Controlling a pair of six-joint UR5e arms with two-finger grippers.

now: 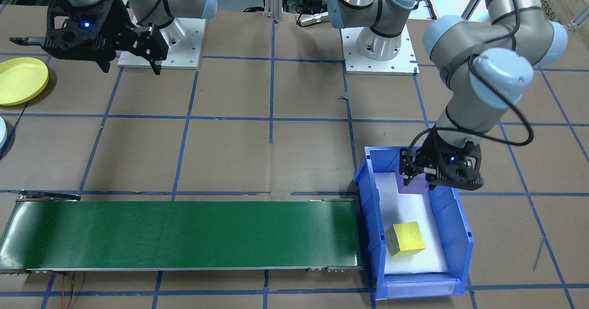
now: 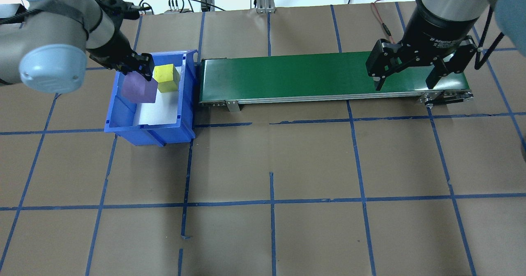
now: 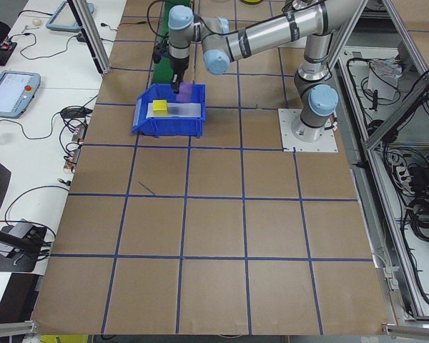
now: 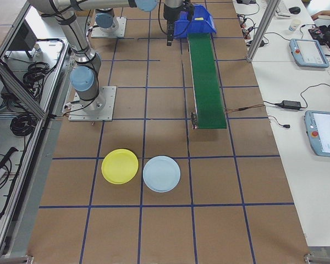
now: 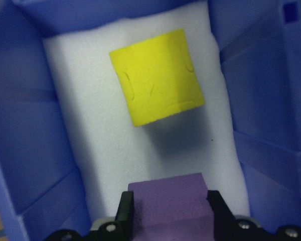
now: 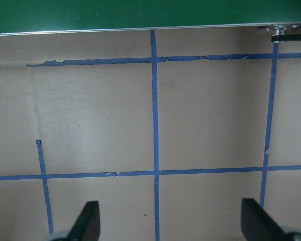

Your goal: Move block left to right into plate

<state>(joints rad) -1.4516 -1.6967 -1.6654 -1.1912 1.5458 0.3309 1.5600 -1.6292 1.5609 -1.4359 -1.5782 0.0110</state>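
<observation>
Purple foam block point(image 5: 169, 201) clamped in left pincer point(image 5: 170, 211) by flat sides; likely light, squashy. Right pincer point(image 6: 168, 221) spread apart, empty.

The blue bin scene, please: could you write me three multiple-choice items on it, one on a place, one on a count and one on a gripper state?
1. Where is the yellow block?
A. on the green conveyor belt
B. in the blue bin
C. on the yellow plate

2. How many plates lie on the table?
A. one
B. two
C. three

3. The left gripper is
A. open and empty
B. shut on the purple block
C. shut on the yellow block

Key: 1 B, it rests on the bin's white liner. 2 B, the right exterior view shows the yellow plate and a light blue plate. 3 B, the fingers flank the purple block.
</observation>
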